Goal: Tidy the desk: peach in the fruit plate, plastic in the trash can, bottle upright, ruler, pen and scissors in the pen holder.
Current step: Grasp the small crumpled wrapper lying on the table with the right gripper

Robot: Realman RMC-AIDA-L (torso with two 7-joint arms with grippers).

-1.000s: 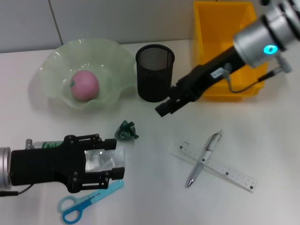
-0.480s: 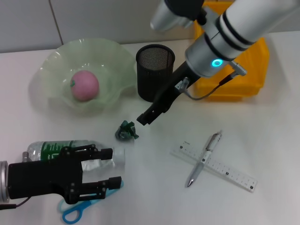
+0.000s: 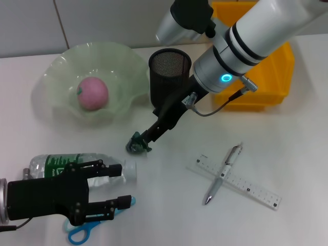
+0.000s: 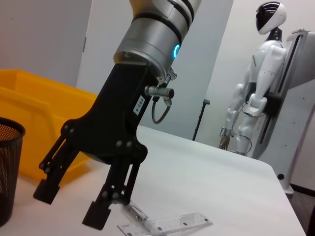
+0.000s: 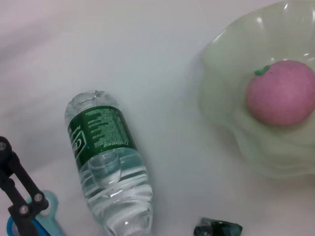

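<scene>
At lower left, the left gripper (image 3: 115,185) spreads wide and covers much of the one lying bottle (image 3: 64,163) and the one pair of scissors (image 3: 77,233); a second ago it was just as open. One peach (image 3: 92,93) sits in the fruit plate (image 3: 56,69) at upper left. At centre, the right gripper (image 3: 145,137), fingers parted, has dropped onto the green plastic (image 3: 135,145); one pen (image 3: 223,173) crosses one ruler (image 3: 256,192) at lower right.

Scissors (image 3: 84,225) mostly hidden under left gripper (image 3: 115,184).
</scene>
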